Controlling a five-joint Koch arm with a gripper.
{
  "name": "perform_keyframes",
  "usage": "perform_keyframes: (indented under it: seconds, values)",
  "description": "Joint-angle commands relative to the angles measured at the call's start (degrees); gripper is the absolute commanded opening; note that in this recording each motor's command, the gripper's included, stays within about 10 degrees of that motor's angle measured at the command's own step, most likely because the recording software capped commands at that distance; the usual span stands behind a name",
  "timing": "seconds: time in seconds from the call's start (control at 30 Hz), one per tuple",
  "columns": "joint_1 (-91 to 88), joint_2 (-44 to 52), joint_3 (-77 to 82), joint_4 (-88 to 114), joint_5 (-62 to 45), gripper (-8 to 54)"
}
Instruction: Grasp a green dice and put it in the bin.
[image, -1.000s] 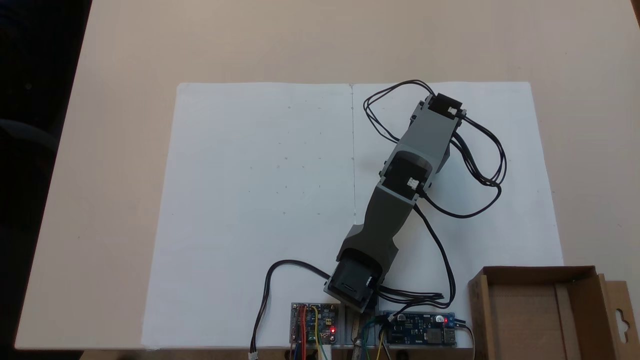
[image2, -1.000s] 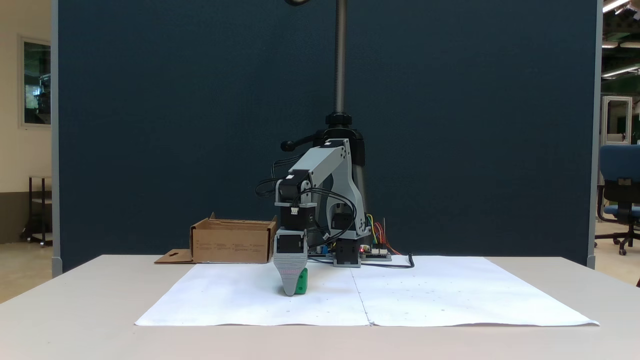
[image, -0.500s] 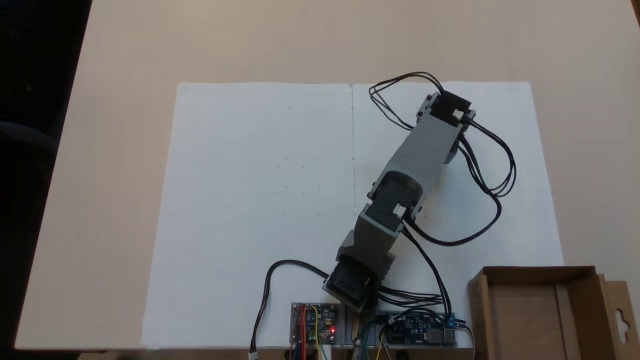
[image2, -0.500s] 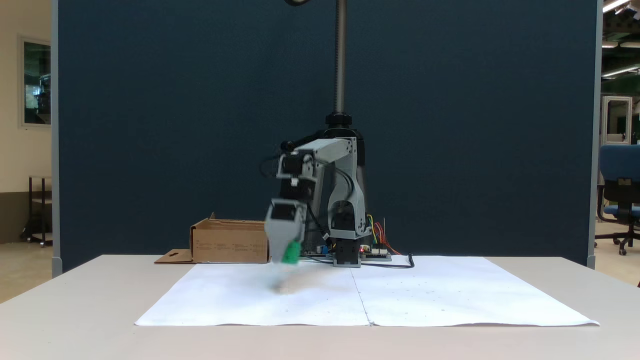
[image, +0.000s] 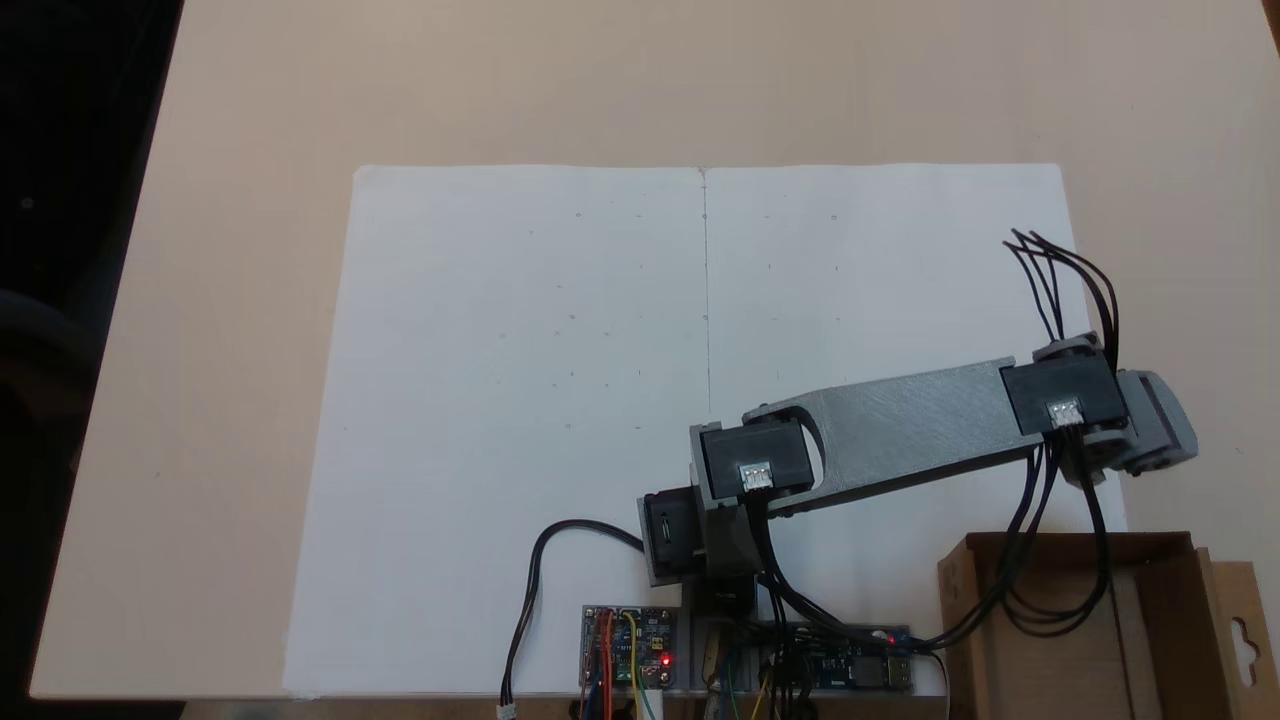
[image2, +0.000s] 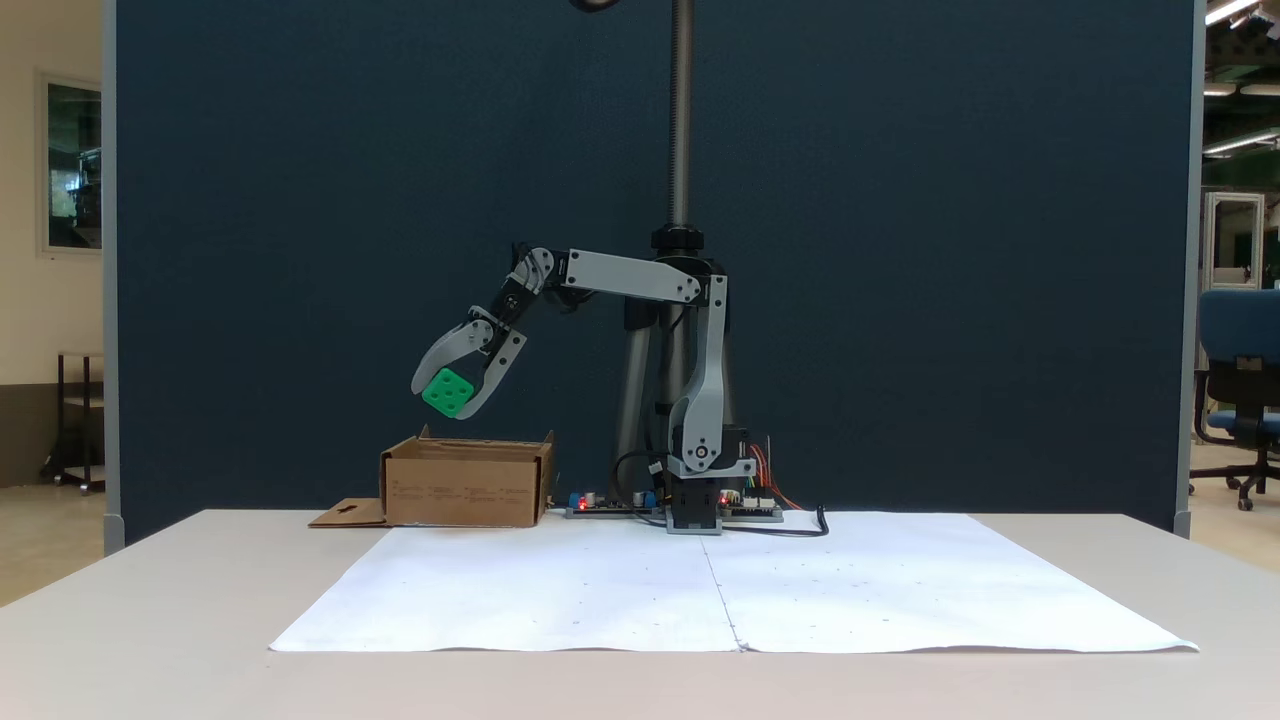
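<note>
The green dice (image2: 448, 392) hangs in the air, clamped between the grey fingers of my gripper (image2: 446, 394), which is shut on it. It is held just beyond the far edge of the bin (image2: 465, 484), a low brown cardboard box. Seen from above, the arm stretches to the right and the gripper's grey body (image: 1150, 425) lies just beyond the far edge of the bin (image: 1160, 620); the dice is hidden under the arm there.
A large white paper sheet (image: 560, 400) covers the table's middle. Circuit boards with wires (image: 630, 650) sit at the arm's base, left of the bin. Black cables loop down over the bin's near corner. A blue partition stands behind the table.
The arm has lifted the dice off the paper and swung towards the bin. The gripper now hangs high beside the box instead of low over the sheet.
</note>
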Motion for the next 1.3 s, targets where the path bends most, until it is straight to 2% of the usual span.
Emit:
perform_keyframes:
  seconds: [0.0, 0.3, 0.6, 0.63, 0.77, 0.87, 1.27]
  values:
    - [4.6, 0.9, -3.2, -2.1, -0.4, 11.9]
    - [17.8, -9.1, -2.5, -0.2, -13.0, 11.9]
    - [20.7, -13.0, -2.4, -0.4, -15.6, 11.9]
    - [20.7, -13.0, -2.4, -0.4, -15.6, 13.1]
    - [21.0, -12.9, -2.3, -0.2, -15.4, 31.7]
    - [20.7, -12.7, -2.4, -0.3, -15.4, 40.3]
    - [15.1, -7.1, -2.4, -1.6, -12.9, 40.3]
